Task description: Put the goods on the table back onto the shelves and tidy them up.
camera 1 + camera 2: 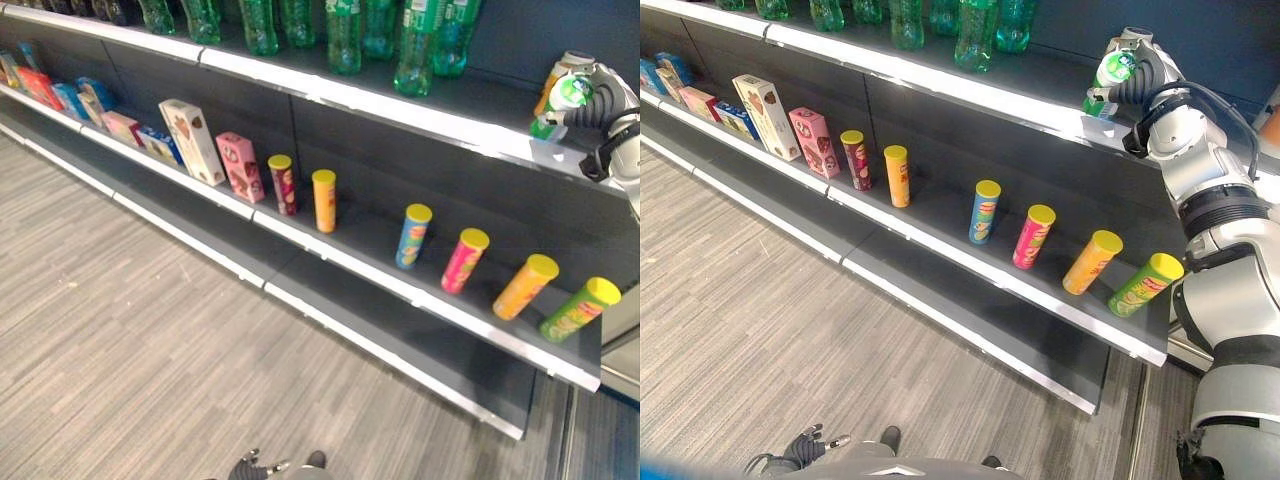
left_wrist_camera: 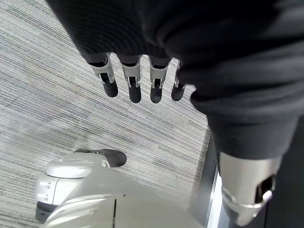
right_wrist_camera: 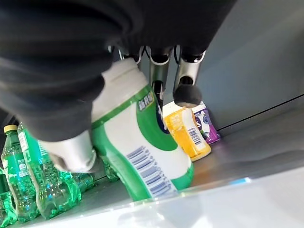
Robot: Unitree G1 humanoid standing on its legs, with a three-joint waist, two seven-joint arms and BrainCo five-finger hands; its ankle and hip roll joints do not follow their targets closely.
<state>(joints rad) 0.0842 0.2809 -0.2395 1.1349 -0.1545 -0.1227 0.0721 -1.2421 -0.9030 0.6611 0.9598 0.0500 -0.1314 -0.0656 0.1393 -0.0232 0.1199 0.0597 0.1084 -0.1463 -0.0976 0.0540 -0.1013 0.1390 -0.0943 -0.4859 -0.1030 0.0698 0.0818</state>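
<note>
A white bottle with a green label (image 3: pixel 142 142) stands on the top shelf (image 1: pixel 1040 105) near its right end, its base at the shelf's front edge. My right hand (image 1: pixel 1152 72) is shut on it, the fingers (image 3: pixel 186 78) reaching past its far side and the thumb against its near side. The same bottle (image 1: pixel 562 98) also shows at the upper right in the left eye view. My left hand (image 2: pixel 137 80) hangs low over the floor with straight fingers, holding nothing.
An orange bottle (image 3: pixel 186 133) and a purple pack (image 3: pixel 207 124) stand just behind the held bottle. Several green soda bottles (image 1: pixel 345 35) line the top shelf to the left. Chip cans (image 1: pixel 985 212) and boxes (image 1: pixel 192 140) stand along the middle shelf.
</note>
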